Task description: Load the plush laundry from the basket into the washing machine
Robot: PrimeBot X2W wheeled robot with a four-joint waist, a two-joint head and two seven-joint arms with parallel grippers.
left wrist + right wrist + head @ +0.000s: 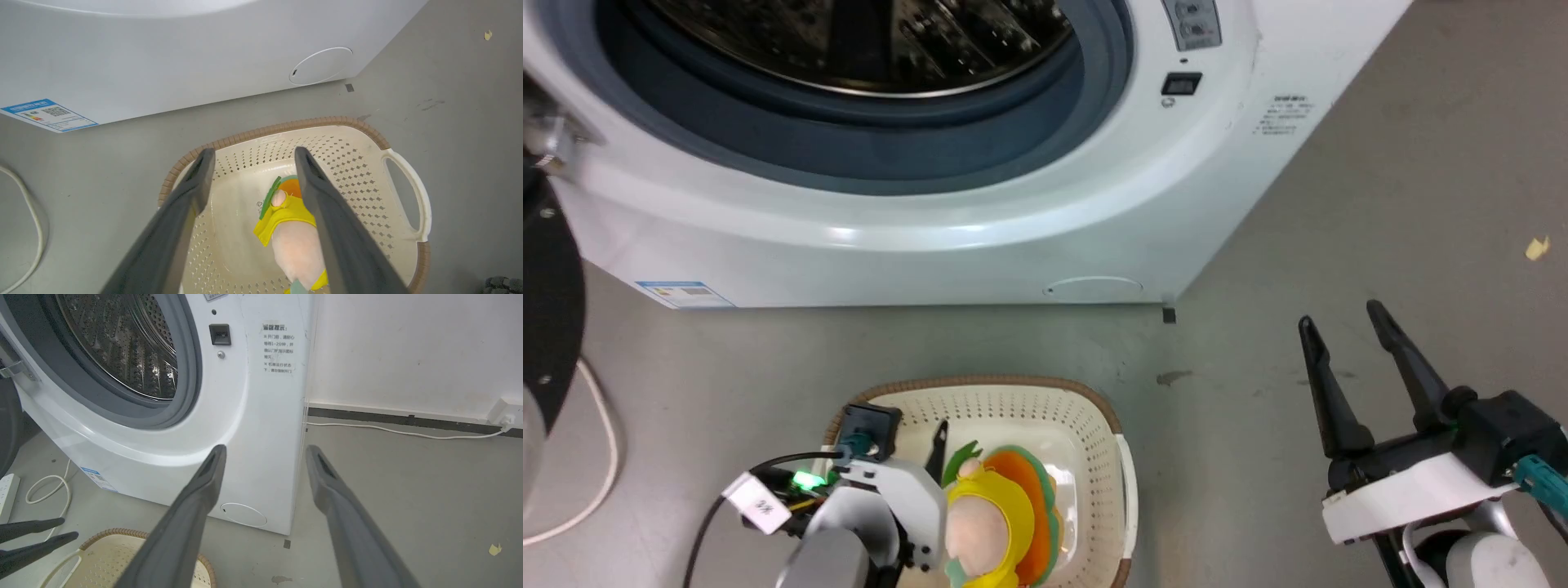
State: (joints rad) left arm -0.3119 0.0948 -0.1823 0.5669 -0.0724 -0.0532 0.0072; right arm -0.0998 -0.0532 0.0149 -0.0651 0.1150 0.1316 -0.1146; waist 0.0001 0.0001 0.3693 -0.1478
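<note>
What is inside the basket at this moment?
One plush laundry toy, its head toward the camera in the left wrist view, between the fingers of the open left pincer. The floor of the basket beneath the toy and the pincer is covered, so anything there cannot be seen.

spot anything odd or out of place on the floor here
Only small things: a yellowish scrap lies on the grey floor right of the washing machine, and a dark smudge marks the floor near the basket.

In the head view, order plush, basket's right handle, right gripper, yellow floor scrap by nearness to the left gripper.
1. plush laundry, beside left gripper.
2. right handle, on the basket.
3. right gripper, far right.
4. yellow scrap, floor, upper right.
</note>
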